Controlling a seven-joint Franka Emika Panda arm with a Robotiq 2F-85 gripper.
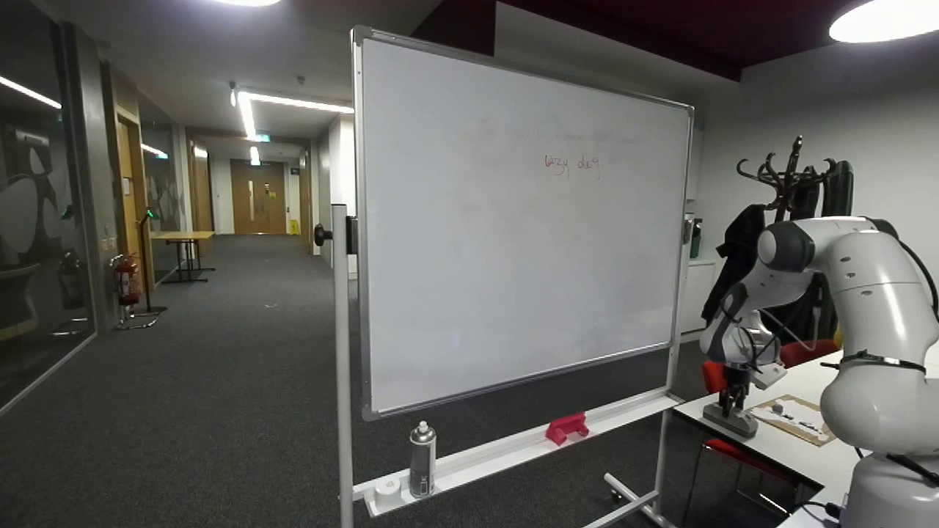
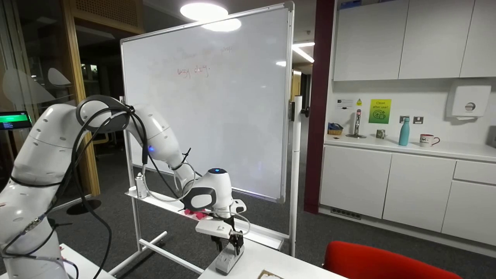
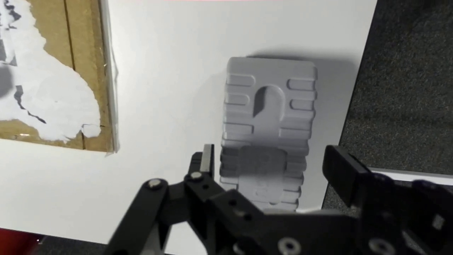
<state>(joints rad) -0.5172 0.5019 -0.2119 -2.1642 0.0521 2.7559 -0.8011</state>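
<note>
While straddling the grey block (image 3: 267, 132) with a wide-spread, empty gripper (image 3: 271, 161), centre before any squeeze.
Even up the side gaps, narrower on the left in the wrist view, and press square to both sides. Lies flat on the table (image 3: 159, 78), close to the edge; looks ribbed, with an arched hollow. Apart, cardboard (image 3: 85, 35); farther out, a whiteboard (image 1: 513, 257).

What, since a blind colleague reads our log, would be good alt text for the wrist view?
An open gripper, jaws to either side of a ribbed grey block that lies near the edge of a white table. Brown cardboard with torn white paper is at upper left, dark carpet at right.
</note>
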